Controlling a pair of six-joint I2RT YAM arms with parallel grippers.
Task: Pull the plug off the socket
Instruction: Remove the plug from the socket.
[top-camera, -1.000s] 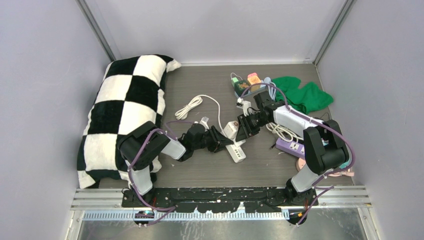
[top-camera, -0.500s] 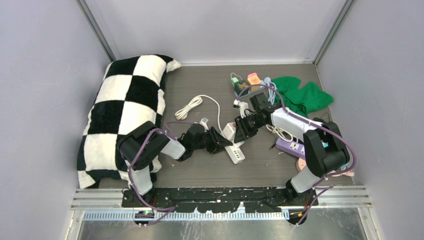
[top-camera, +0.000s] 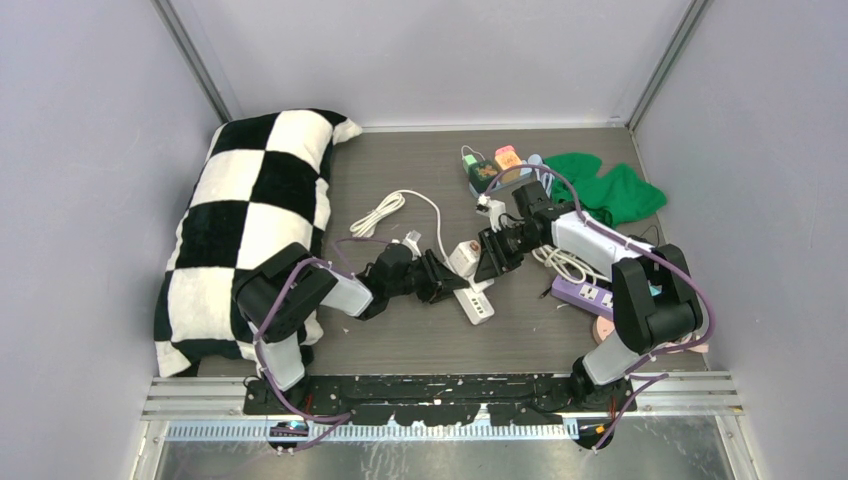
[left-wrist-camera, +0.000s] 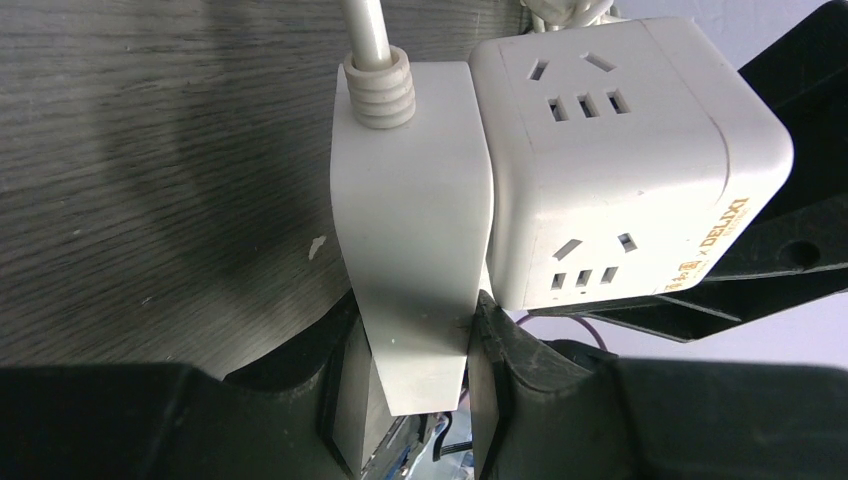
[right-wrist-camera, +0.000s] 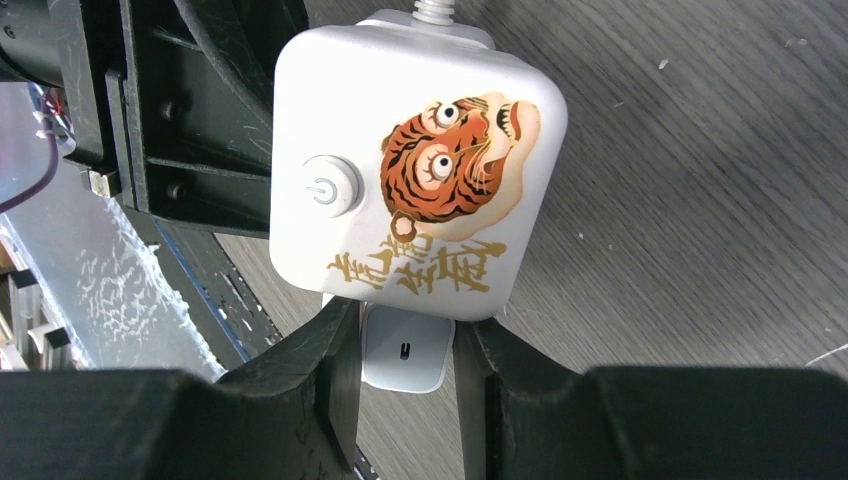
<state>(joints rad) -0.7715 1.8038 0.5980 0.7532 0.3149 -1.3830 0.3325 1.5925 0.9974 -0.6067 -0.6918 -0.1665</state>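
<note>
Left gripper (left-wrist-camera: 405, 400) clenched on power strip, long axis vertical in frame; cube socket (left-wrist-camera: 610, 160) mated to its right side; right gripper (right-wrist-camera: 405, 375) clamps white block (right-wrist-camera: 405, 350) beneath.

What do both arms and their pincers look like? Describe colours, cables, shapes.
The left arm and right arm have black joints, white link covers and purple cables looping loosely alongside. The left pincer and right pincer are matte black, each with two broad angular fingers.
</note>
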